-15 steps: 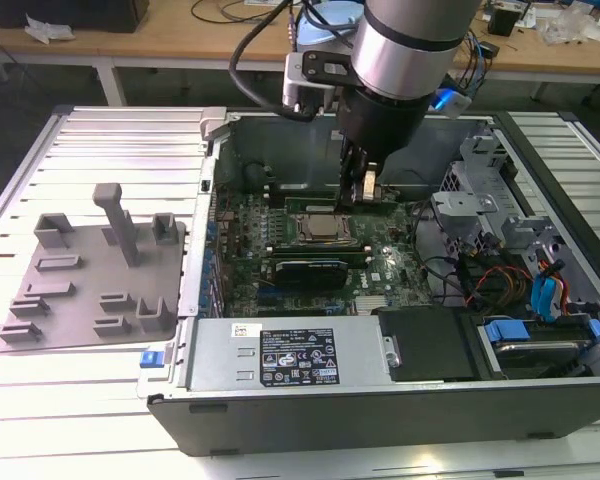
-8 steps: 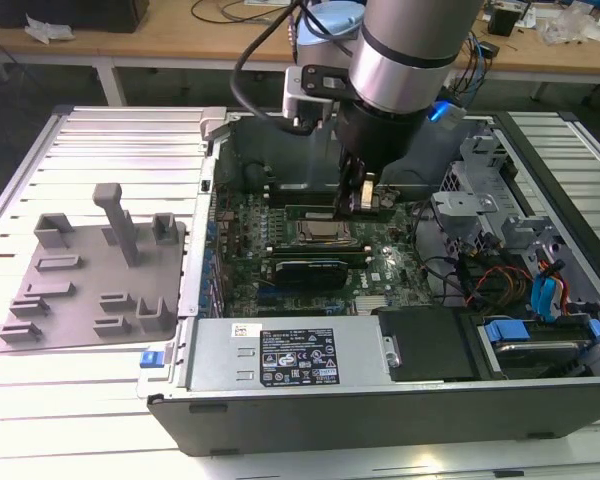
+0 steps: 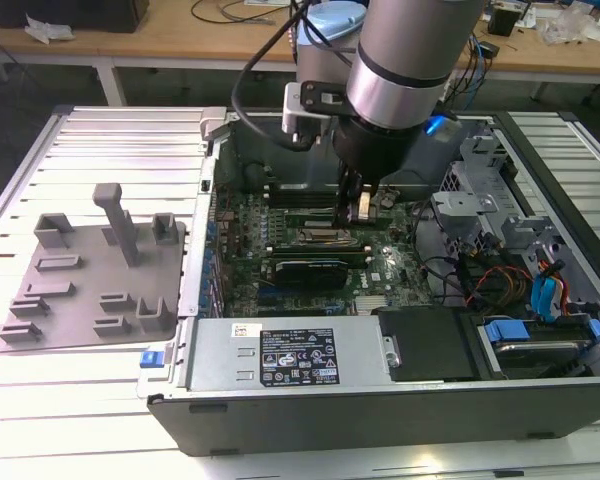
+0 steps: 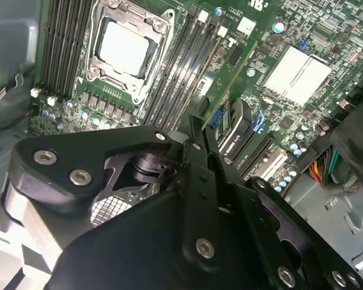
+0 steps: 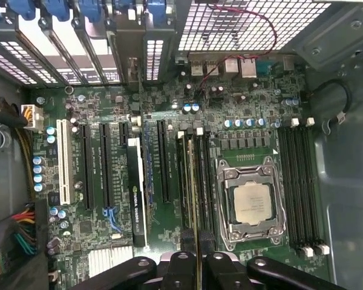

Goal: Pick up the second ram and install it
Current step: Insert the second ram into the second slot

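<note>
Inside the open computer case (image 3: pixel 280 415), the pincer (image 5: pixel 198 257) grips the second ram (image 5: pixel 192 193) edge-on among memory slots (image 5: pixel 206 181).

Exterior view overlooks open case (image 3: pixel 380 380); both wrist views near motherboard (image 5: pixel 169 109).

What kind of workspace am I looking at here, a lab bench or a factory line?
Most likely a lab or workshop bench. An opened desktop computer case lies on a slatted metal table, a grey holder tray sits beside it, and cluttered wooden desks with cables stand behind. The gripper hangs over the motherboard.
</note>
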Controlling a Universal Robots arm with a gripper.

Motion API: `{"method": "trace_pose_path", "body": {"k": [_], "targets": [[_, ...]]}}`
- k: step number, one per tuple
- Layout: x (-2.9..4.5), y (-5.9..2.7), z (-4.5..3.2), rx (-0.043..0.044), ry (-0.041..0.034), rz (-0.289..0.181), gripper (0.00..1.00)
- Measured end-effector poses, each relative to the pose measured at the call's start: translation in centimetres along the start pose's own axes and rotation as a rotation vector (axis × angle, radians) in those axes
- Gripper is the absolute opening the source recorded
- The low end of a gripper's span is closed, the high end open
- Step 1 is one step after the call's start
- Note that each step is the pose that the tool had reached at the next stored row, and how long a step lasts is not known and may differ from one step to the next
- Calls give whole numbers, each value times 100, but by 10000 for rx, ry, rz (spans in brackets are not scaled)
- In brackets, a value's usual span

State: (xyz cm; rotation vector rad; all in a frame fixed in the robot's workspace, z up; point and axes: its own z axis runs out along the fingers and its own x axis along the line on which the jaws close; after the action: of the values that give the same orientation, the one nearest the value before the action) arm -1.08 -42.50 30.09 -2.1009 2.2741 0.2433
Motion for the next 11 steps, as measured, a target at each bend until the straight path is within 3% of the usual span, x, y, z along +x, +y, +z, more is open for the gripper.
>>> {"method": "trace_pose_path", "body": {"k": [5,11], "targets": [[-53,0,49,2,15,0,11],[-56,-7,140,2,15,-1,11]]}}
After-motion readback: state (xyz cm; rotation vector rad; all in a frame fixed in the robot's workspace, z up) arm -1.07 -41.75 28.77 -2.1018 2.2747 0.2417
